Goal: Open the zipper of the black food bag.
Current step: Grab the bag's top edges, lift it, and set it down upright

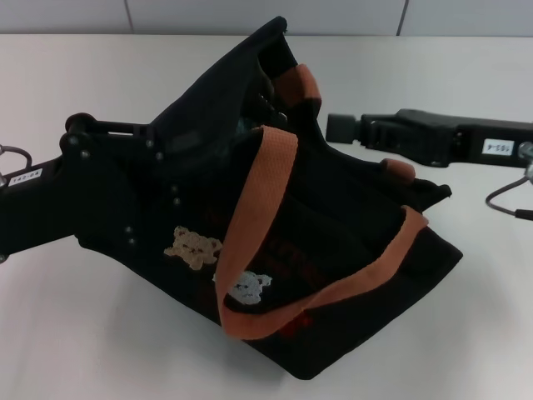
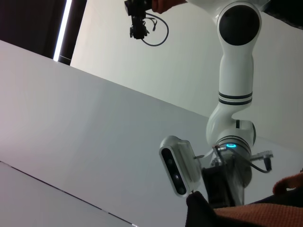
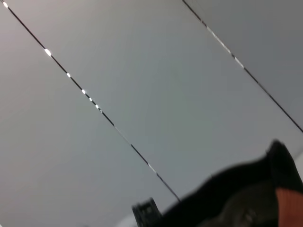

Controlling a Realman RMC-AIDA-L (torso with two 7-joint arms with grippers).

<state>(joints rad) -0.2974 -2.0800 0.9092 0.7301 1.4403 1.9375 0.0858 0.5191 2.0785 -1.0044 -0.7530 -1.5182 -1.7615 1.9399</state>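
The black food bag (image 1: 333, 250) lies tilted in the middle of the white table, its bear patches (image 1: 193, 247) and red lettering facing me. Two orange-brown handles (image 1: 258, 200) drape over it. The bag's top end points away from me, and the zipper is lost among the dark folds there; I cannot make out its pull. My left gripper (image 1: 125, 179) comes in from the left and grips the bag's raised left end. Behind the bag, my right gripper (image 1: 350, 127) reaches in from the right next to the far handle (image 1: 301, 87). Black fabric (image 3: 236, 198) fills a corner of the right wrist view.
The white table (image 1: 100, 333) stretches around the bag on all sides. A pale wall (image 1: 250, 15) runs along its far edge. In the left wrist view the right arm's white links (image 2: 234, 85) and wrist camera (image 2: 179, 163) show above an edge of the bag (image 2: 246, 215).
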